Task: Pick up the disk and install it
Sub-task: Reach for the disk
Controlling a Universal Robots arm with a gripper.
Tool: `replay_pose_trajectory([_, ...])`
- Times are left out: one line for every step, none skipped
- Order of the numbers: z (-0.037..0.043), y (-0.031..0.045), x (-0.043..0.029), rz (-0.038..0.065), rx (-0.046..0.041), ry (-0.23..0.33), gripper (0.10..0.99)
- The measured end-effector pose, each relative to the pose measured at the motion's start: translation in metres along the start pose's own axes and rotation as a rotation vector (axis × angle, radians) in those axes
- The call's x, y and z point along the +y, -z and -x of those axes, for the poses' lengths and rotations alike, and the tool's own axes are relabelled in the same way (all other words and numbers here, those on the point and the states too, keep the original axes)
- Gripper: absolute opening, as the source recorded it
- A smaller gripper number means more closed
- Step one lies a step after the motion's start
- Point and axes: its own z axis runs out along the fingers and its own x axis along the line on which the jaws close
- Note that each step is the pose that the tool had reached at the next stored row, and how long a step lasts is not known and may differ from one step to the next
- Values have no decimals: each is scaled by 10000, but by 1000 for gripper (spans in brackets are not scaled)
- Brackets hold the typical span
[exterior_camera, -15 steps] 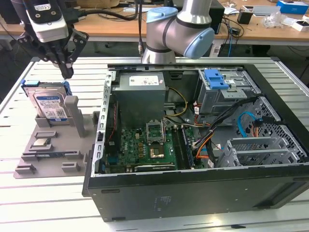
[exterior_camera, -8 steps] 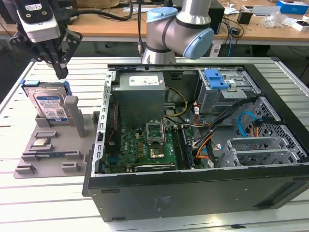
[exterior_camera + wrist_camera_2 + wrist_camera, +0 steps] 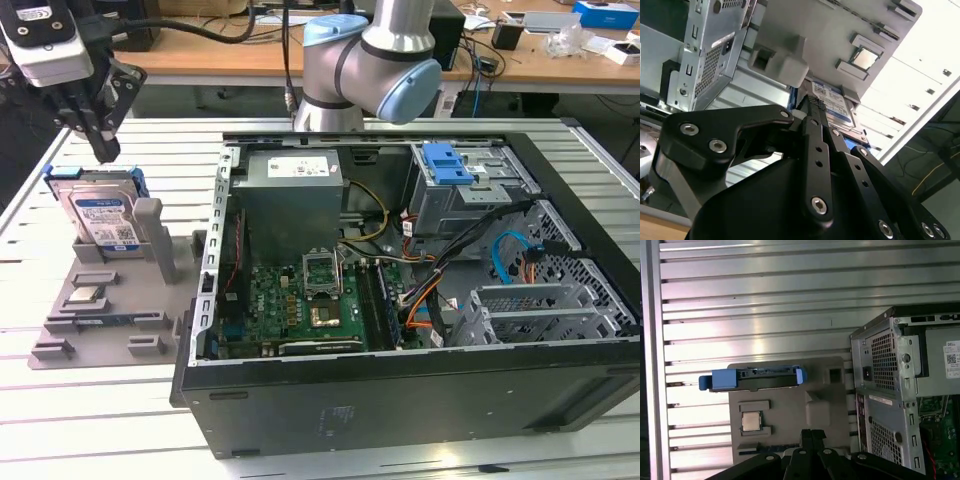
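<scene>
The disk (image 3: 100, 218), a silver drive with a white-and-blue label in a blue carrier frame, leans upright in a grey fixture (image 3: 110, 320) at the exterior view's left, on the slatted metal table. My gripper (image 3: 104, 152) hangs just above its top edge, apart from it, fingers pointing down and shut with nothing between them. In the first wrist view the disk (image 3: 755, 379) shows edge-on as a blue bar beyond the gripper (image 3: 812, 432). In the second wrist view the label of the disk (image 3: 832, 102) lies just past the gripper (image 3: 812, 102).
An open computer case (image 3: 400, 410) lies beside the fixture, with a motherboard (image 3: 300, 305), a power supply (image 3: 290, 190) and a drive cage (image 3: 480, 200) carrying a bare blue bracket (image 3: 447, 163). A processor chip (image 3: 88, 295) rests on the fixture. The arm's base (image 3: 370, 60) stands behind the case.
</scene>
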Motion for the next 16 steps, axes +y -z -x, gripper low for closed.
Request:
replay_pose_trajectory([-52,0,8,0,0,-1,106])
replay_pose_trajectory([-101,-1,13,0,0,-2,106])
replay_pose_trajectory([-135,-1,15,0,0,-1,106])
replay_pose_trajectory([-159,-1,15,-1,0,-1,106])
replay_pose_trajectory([-196,-1,13,0,0,0,106])
replay_pose_trajectory([-224,-1,12,0,0,0,106])
replay_pose_trajectory([-255,-1,10,-1,0,-1,106])
replay_pose_trajectory([-278,-1,8,0,0,-2,106])
replay_pose_trajectory([-324,-1,6,0,0,-2,106])
replay_pose_trajectory([-365,0,2,-1,0,-2,106])
replay_pose_trajectory([-386,0,1,0,1,-1,106])
replay_pose_trajectory([-399,0,0,0,0,-1,106])
replay_pose_trajectory([-425,0,-2,0,1,0,106])
replay_pose_trajectory([-450,0,-4,0,0,-1,106])
replay_pose_trajectory([-466,0,-5,0,0,-1,106])
replay_pose_trajectory([-482,0,-7,0,0,-1,106])
